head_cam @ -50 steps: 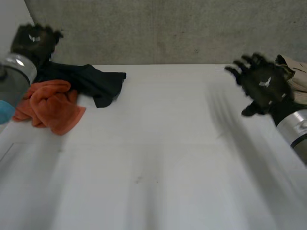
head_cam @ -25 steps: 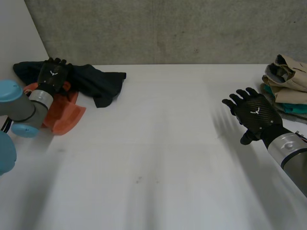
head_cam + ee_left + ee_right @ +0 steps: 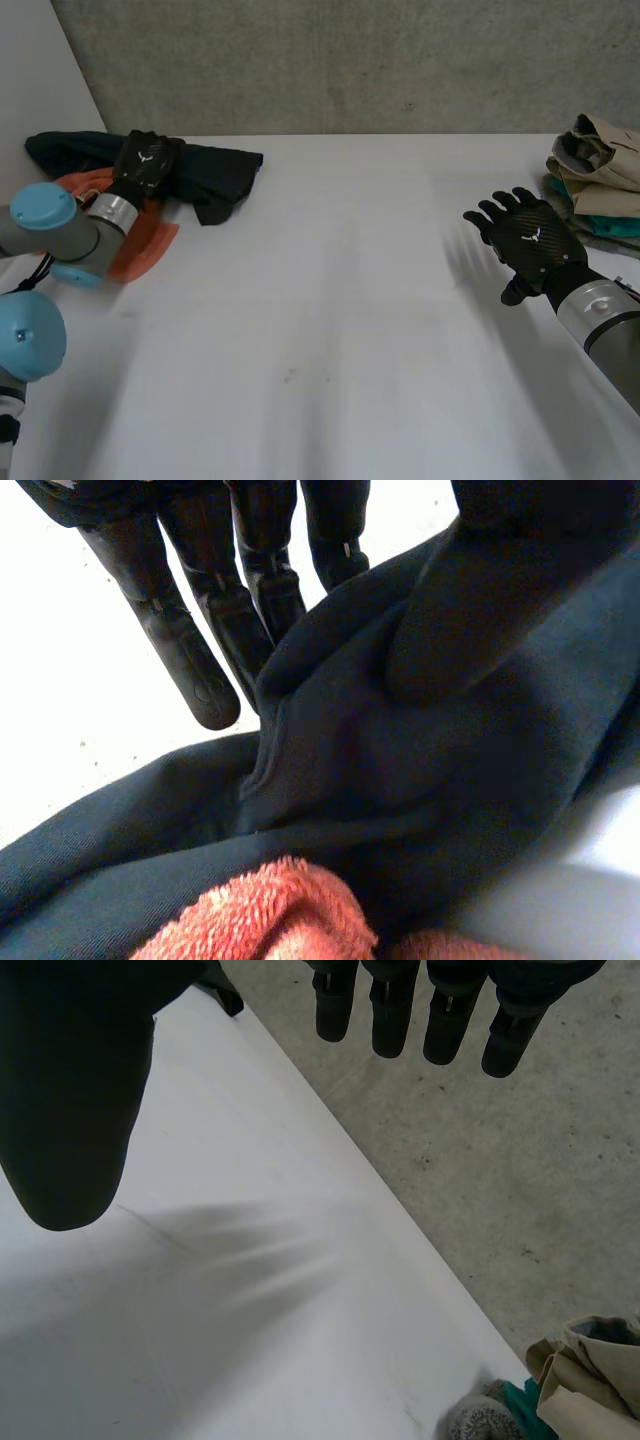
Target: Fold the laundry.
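Dark cloth [image 3: 215, 175] bunched at the table's far left, left hand [image 3: 145, 160] on it

The dark cloth lies crumpled along the far edge of the table [image 3: 330, 330], at its left end, close to the wall [image 3: 350, 60]. One end of it trails toward the table's middle. An orange towel [image 3: 145, 248] lies against its near side, partly under it and partly hidden by the left arm [image 3: 60, 230].

The left hand rests palm down on the middle of the dark cloth. In the left wrist view a ridge of the cloth stands up between the thumb [image 3: 450, 630] and the nearly straight fingers [image 3: 190, 650]. The thumb presses into one side of the ridge, and the cloth rises over the tips of the fingers on the other side, so the ridge is pinched between them. The towel's nap shows on the near side of the pinched fold.

The right hand [image 3: 530, 245] is well apart from this, above bare table at the right side. Its fingers [image 3: 390, 1010] are spread wide and straight, the thumb [image 3: 70, 1090] is held off to the side, and it holds nothing.

Just beyond the right hand, at the table's far right edge, sits a stack [image 3: 600, 165] of folded clothes, beige on top with teal beneath.
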Motion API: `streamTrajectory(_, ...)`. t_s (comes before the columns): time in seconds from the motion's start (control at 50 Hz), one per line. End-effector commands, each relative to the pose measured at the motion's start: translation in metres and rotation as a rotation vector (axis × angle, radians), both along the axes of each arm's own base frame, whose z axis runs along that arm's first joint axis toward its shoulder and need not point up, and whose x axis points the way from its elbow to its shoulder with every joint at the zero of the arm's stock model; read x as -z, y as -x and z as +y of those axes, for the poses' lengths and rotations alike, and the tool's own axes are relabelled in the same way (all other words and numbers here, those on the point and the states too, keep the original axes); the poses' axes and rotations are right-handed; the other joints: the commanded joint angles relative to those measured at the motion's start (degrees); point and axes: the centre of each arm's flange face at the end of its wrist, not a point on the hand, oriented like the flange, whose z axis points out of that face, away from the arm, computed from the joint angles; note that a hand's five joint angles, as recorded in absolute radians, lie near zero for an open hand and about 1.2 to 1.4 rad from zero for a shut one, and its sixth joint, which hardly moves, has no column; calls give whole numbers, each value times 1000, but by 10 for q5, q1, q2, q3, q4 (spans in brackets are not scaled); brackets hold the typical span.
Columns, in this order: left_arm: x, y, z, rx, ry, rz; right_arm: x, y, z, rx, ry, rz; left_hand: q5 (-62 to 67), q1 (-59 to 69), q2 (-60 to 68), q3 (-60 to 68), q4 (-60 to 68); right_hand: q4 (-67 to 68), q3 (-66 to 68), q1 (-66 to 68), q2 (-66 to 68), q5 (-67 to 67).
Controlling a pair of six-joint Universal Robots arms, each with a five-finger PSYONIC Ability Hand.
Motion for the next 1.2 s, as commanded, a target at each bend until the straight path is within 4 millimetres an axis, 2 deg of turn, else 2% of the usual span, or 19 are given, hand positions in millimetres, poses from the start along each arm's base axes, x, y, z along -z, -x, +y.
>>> streamTrajectory(0.02, -15, 2, 4, -83, 10, 21, 0, 0, 0, 3, -1, -1, 138, 148, 127, 131, 127, -20, -17, -29, -18, -28)
streamTrajectory(0.12, -86, 31, 37, -42, 75, 54, -5, 1, -1, 10, 12, -2, 138, 148, 127, 131, 127, -20, -17, -29, -18, -28)
streamTrajectory(0.14, -111, 39, 52, -23, 113, 70, -5, 1, -1, 15, 14, -2, 138, 148, 127, 131, 127, -20, -17, -29, -18, -28)
streamTrajectory(0.2, -145, 57, 81, 30, 149, 109, -8, 3, -1, 36, 23, 0, 138, 148, 127, 131, 127, -20, -17, -29, -18, -28)
streamTrajectory(0.3, -194, 103, 166, 214, 105, 240, -15, 6, -2, 67, 43, 1, 138, 148, 127, 131, 127, -20, -17, -29, -18, -28)
streamTrajectory(0.36, -202, 116, 203, 290, 55, 287, -20, 6, -1, 72, 56, -7, 138, 148, 127, 131, 127, -20, -17, -29, -18, -28)
streamTrajectory(0.38, -205, 126, 232, 353, 18, 315, -21, 6, -1, 73, 58, -10, 138, 148, 127, 131, 127, -20, -17, -29, -18, -28)
streamTrajectory(0.44, -198, 144, 277, 453, -50, 331, -23, 7, 0, 74, 62, -11, 138, 148, 127, 131, 127, -20, -17, -29, -18, -28)
streamTrajectory(0.46, -187, 156, 299, 502, -98, 324, -23, 7, 0, 74, 61, -11, 138, 148, 127, 131, 127, -20, -17, -29, -18, -28)
streamTrajectory(0.52, -159, 171, 323, 550, -179, 298, -23, 7, 0, 74, 63, -10, 138, 148, 127, 131, 127, -20, -17, -29, -18, -28)
streamTrajectory(0.66, -65, 194, 342, 535, -420, 175, -23, 6, 0, 72, 61, -9, 138, 148, 127, 131, 127, -20, -17, -29, -18, -28)
streamTrajectory(0.7, -61, 196, 346, 527, -432, 150, -23, 6, 0, 72, 61, -10, -27, -16, -38, -34, -38, -20, -17, -29, -18, -28)
streamTrajectory(0.74, -62, 197, 351, 520, -429, 117, -22, 6, 0, 74, 58, -10, -343, -332, -354, -350, -354, -20, -17, -29, -18, -28)
streamTrajectory(0.8, -79, 195, 352, 514, -388, 115, -22, 7, 3, 76, 33, -9, -388, -378, -399, -395, -399, -20, -17, -29, -18, -28)
streamTrajectory(0.82, -100, 190, 350, 503, -339, 138, -24, 7, 4, 76, 26, -8, -425, -414, -436, -432, -436, -20, -17, -29, -18, -28)
streamTrajectory(0.9, -139, 174, 348, 440, -265, 196, -30, 7, 10, 74, -20, -7, -465, -455, -477, -472, -477, -20, -17, -29, -18, -28)
streamTrajectory(0.98, -159, 157, 349, 388, -226, 225, -36, 4, 15, 70, -80, -27, -472, -462, -484, -479, -484, -20, -17, -29, -18, -28)
streamTrajectory(1.06, -160, 137, 350, 322, -237, 226, -50, 3, 16, 84, -198, -101, -470, -460, -482, -478, -482, -20, -17, -29, -18, -28)
streamTrajectory(1.2, -137, 117, 352, 216, -325, 189, -70, 1, 17, 73, -326, -114, -469, -459, -480, -476, -480, -20, -17, -29, -18, -28)
